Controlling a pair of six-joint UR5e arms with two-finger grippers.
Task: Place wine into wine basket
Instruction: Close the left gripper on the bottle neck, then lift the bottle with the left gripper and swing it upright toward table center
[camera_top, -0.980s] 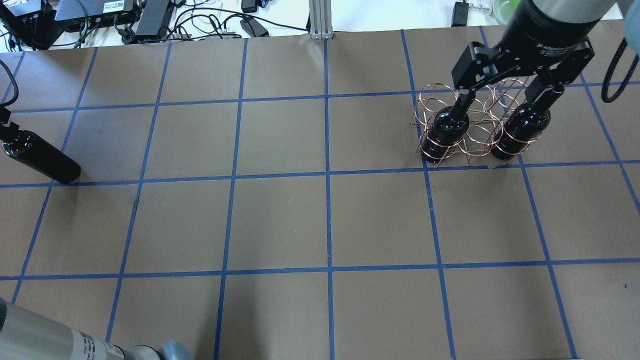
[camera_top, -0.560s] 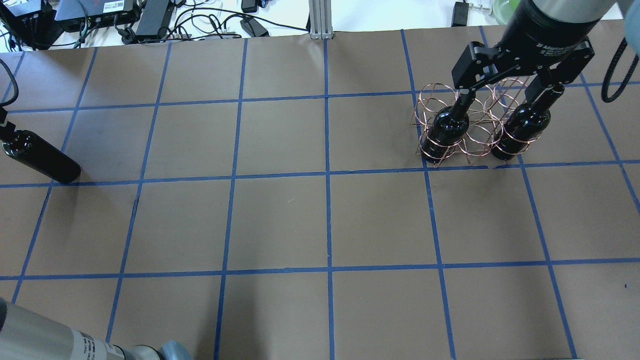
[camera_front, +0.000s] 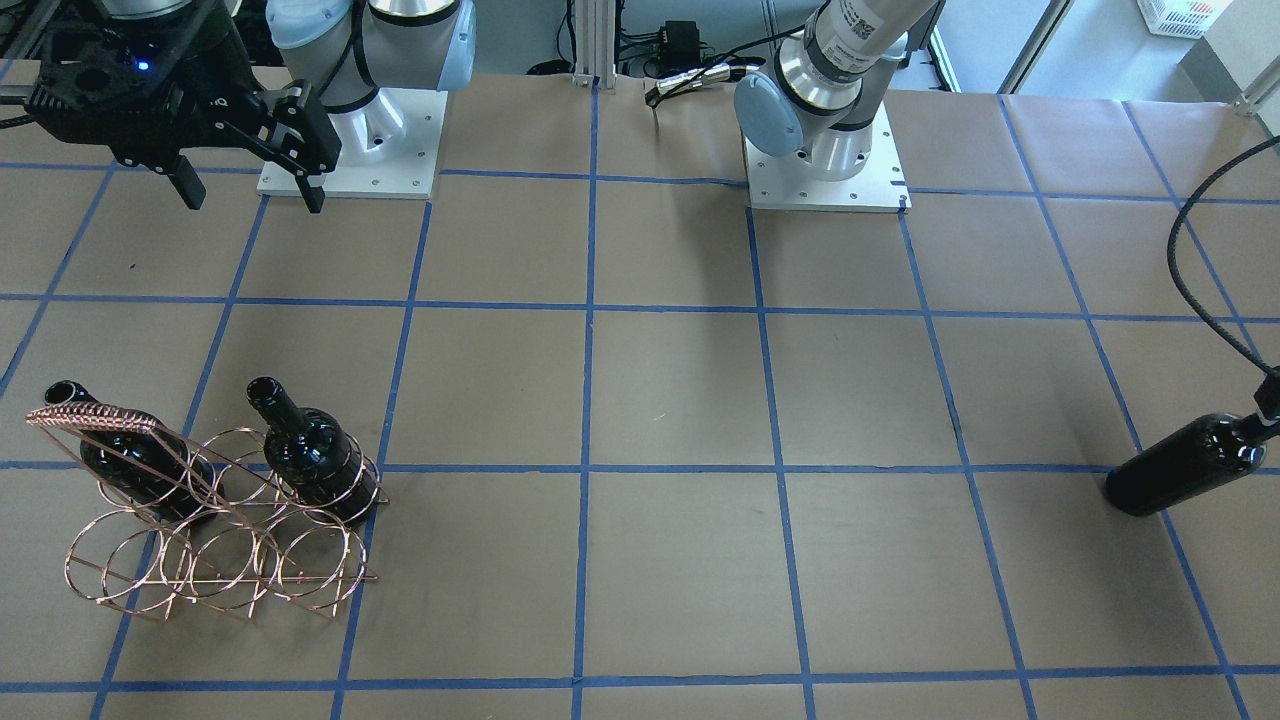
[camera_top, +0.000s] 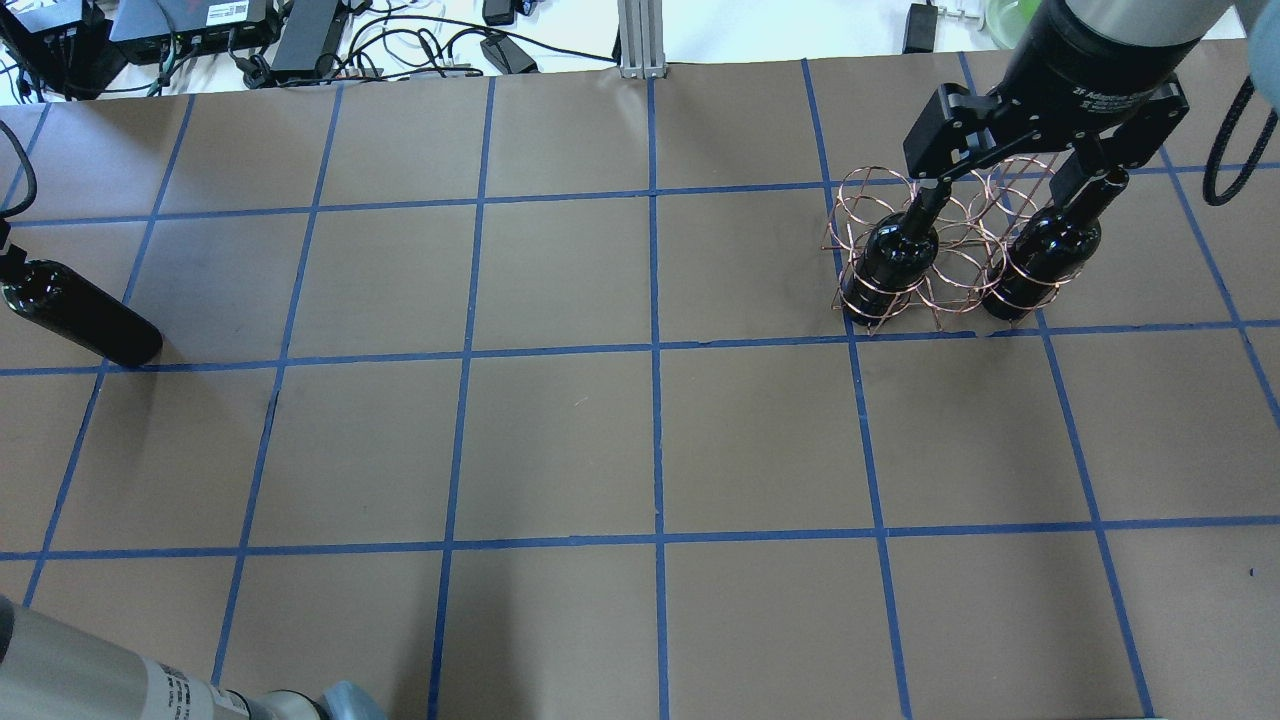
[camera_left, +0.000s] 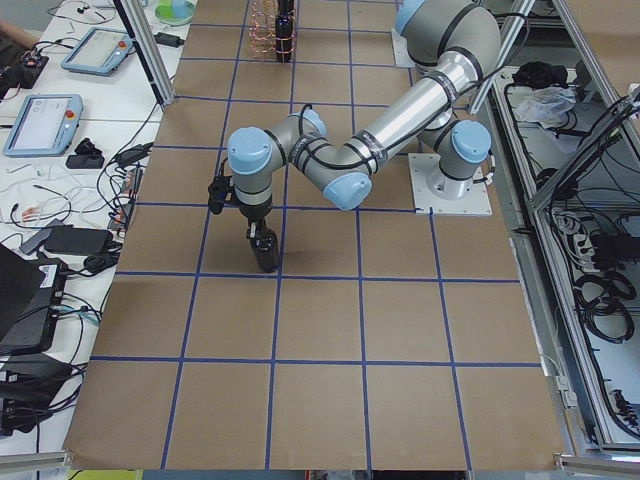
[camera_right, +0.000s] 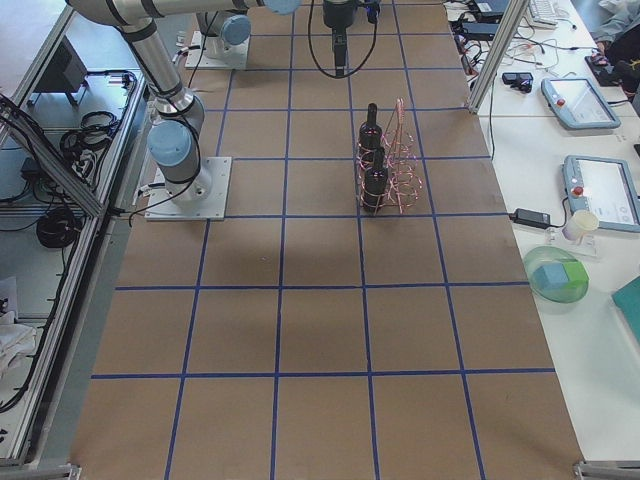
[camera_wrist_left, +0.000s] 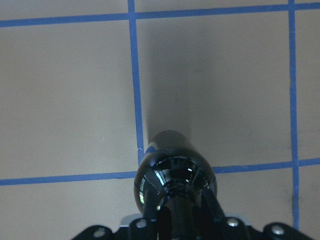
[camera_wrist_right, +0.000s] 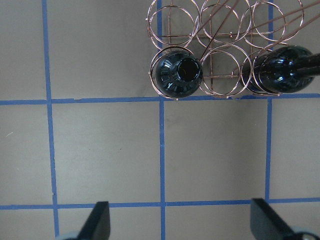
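My left gripper (camera_left: 257, 225) is shut on the neck of a near-black wine bottle (camera_top: 85, 320), held upright at the table's far left, its base at or just above the paper. The bottle also shows in the front view (camera_front: 1190, 465) and in the lower middle of the left wrist view (camera_wrist_left: 172, 175). The copper wire wine basket (camera_top: 940, 250) stands at the far right and holds two bottles alike (camera_top: 895, 265) (camera_top: 1045, 255) in its near row. My right gripper (camera_top: 1005, 190) hangs open and empty high above the basket (camera_wrist_right: 225, 40); its fingers (camera_wrist_right: 97, 222) frame bare table.
The table is brown paper with a blue tape grid (camera_top: 655, 350). Cables and power bricks (camera_top: 300, 40) lie past the far edge. The two arm bases (camera_front: 825, 170) stand on the robot's side. The middle loop of the basket's near row (camera_wrist_right: 222, 70) holds nothing.
The bottle in my left gripper has not shifted. The right gripper and the basket have not moved.
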